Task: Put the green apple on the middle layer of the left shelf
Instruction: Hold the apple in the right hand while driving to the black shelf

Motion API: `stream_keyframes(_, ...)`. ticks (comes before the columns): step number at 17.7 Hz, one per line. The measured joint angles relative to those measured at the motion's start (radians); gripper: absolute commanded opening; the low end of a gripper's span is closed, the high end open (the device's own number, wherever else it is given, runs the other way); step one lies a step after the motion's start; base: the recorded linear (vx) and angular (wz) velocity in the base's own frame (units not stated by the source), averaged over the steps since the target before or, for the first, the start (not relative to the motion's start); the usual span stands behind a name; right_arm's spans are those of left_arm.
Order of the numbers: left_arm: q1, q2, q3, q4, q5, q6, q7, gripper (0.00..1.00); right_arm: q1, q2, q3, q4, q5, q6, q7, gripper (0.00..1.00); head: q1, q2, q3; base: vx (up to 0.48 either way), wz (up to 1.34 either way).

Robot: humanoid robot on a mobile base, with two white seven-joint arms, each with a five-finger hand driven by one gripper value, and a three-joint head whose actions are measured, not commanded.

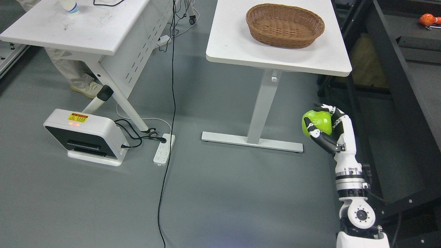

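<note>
My right arm rises from the bottom right, and its hand (324, 125) is shut on a bright green apple (318, 121), held in the air above the grey floor. The black and white fingers (339, 119) curl around the apple's right and lower sides. A dark shelf unit (406, 69) stands along the right edge, just right of the hand; an orange object (428, 19) lies on its upper surface. The left arm does not show.
A white table (237, 44) with a brown wicker basket (285, 25) stands ahead, its foot (251, 140) left of the hand. A second white table (96, 31) stands at left, with a person's legs (70, 74) behind it. On the floor sit a white device (84, 136), a power strip (164, 148) and a black cable (170, 137).
</note>
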Motion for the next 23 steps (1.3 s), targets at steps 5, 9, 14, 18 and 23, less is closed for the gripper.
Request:
stream_keyframes(5,0.000,0.000,0.000,0.000,0.000,0.000,0.000,1.00,0.000,0.000,0.004,0.000,0.000,-0.001,0.000,0.00,0.0000,0.000,0.000,-0.145,-0.15)
stream_keyframes(9,0.000,0.000,0.000,0.000,0.000,0.000,0.000,1.00,-0.001,0.000,0.006,0.000,0.000,-0.001,0.000,0.00,0.0000,0.000,0.000,-0.165,-0.30)
stream_keyframes(14,0.000,0.000,0.000,0.000,0.000,0.000,0.000,1.00,-0.001,0.000,0.009,0.000,0.001,-0.001,0.000,0.00,0.0000,0.000,0.000,-0.174,-0.33)
stream_keyframes(18,0.000,0.000,0.000,0.000,0.000,0.000,0.000,1.00,-0.001,0.001,0.010,0.000,0.001,-0.002,0.000,0.00,0.0000,0.000,0.000,-0.159,-0.38)
stream_keyframes(23,0.000,0.000,0.000,0.000,0.000,0.000,0.000,1.00,0.017,0.001,0.011,0.000,0.001,-0.003,0.000,0.00,0.0000,0.000,0.000,-0.100,-0.63)
